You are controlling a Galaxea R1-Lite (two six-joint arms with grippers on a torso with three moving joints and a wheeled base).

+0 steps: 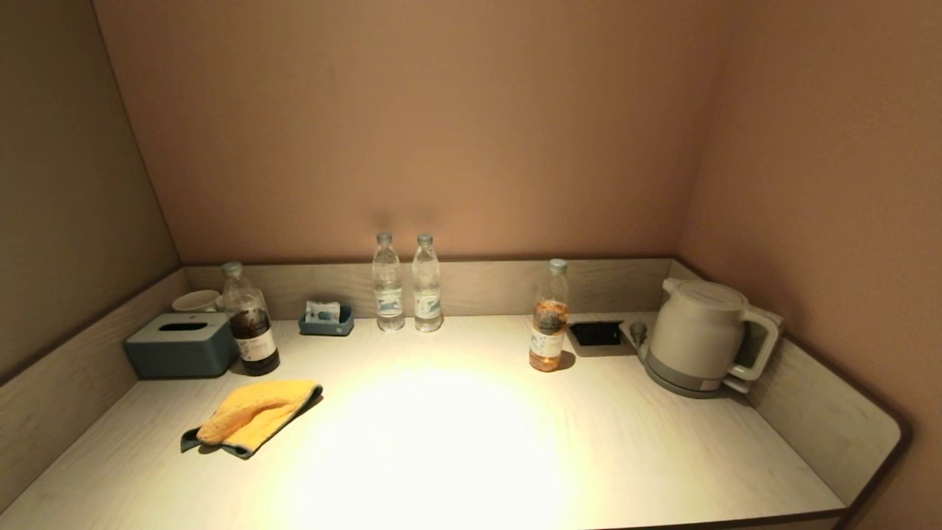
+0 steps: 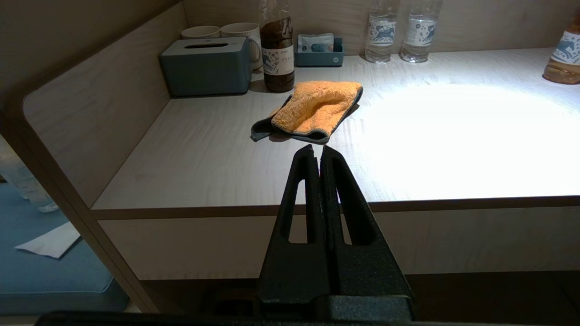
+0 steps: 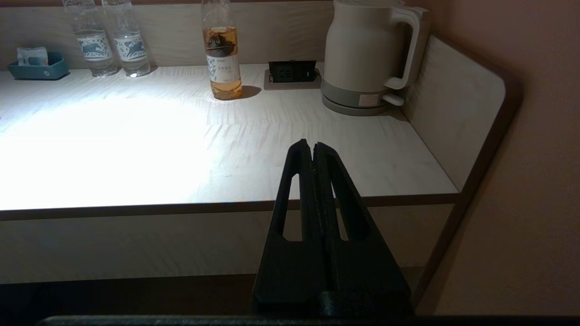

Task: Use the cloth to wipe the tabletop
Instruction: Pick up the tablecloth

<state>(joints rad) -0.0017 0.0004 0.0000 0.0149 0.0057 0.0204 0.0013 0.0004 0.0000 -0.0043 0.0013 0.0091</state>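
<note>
The yellow-orange cloth point(image 1: 254, 416) with a dark teal edge lies crumpled on the pale wood-grain tabletop point(image 1: 471, 442), at the left front; it also shows in the left wrist view point(image 2: 315, 110). My left gripper point(image 2: 319, 151) is shut and empty, held off the table's front edge, pointing toward the cloth and apart from it. My right gripper point(image 3: 312, 147) is shut and empty, held off the front edge at the right side. Neither gripper shows in the head view.
A grey-blue tissue box point(image 1: 182, 344), a dark bottle point(image 1: 250, 320) and mugs point(image 1: 197, 300) stand back left. A small tray point(image 1: 325, 320), two water bottles point(image 1: 406, 283), a tea bottle point(image 1: 549, 316), a socket panel point(image 1: 596, 333) and a kettle point(image 1: 699, 335) stand along the back. Raised rims bound the sides.
</note>
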